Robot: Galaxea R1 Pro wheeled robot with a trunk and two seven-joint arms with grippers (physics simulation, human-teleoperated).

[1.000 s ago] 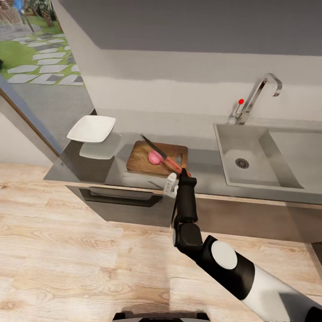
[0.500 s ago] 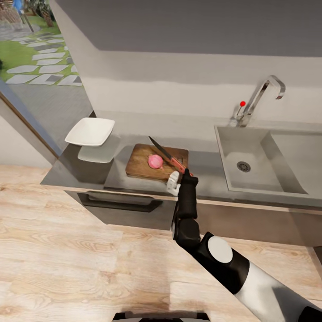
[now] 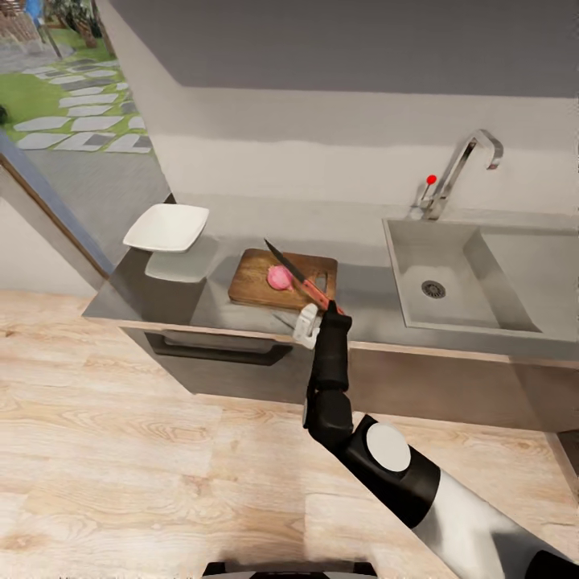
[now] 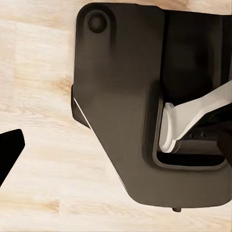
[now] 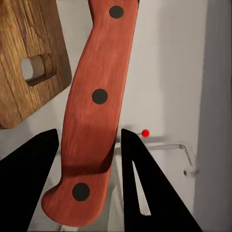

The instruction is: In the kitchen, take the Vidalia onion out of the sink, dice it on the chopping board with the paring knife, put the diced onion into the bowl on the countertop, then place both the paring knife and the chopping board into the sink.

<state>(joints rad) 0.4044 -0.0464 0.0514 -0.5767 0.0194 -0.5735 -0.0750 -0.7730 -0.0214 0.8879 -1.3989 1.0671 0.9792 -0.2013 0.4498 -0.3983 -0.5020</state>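
The chopping board [image 3: 261,288] lies on the countertop [image 3: 362,301] left of the sink [image 3: 515,277]. A whole pink Vidalia onion [image 3: 278,278] sits on the board. My right gripper [image 3: 327,310] is shut on the paring knife [image 3: 299,277] by its orange-red handle [image 5: 94,106]. The dark blade slants up over the board, just right of the onion. The board's slot end [image 5: 34,67] lies beside the handle. The white bowl [image 3: 166,227] stands at the counter's left end. One black fingertip [image 4: 10,145] of the left gripper hangs over the floor.
The sink basin with its black drain [image 3: 433,289] and chrome tap [image 3: 458,165] is at the right. Grey cabinets with a dark bar handle [image 3: 213,354] run below the counter. My dark base [image 4: 121,111] stands on wood flooring.
The knife blade has lifted off the onion and now slants beside it; the onion shows whole. The head view has shifted slightly.
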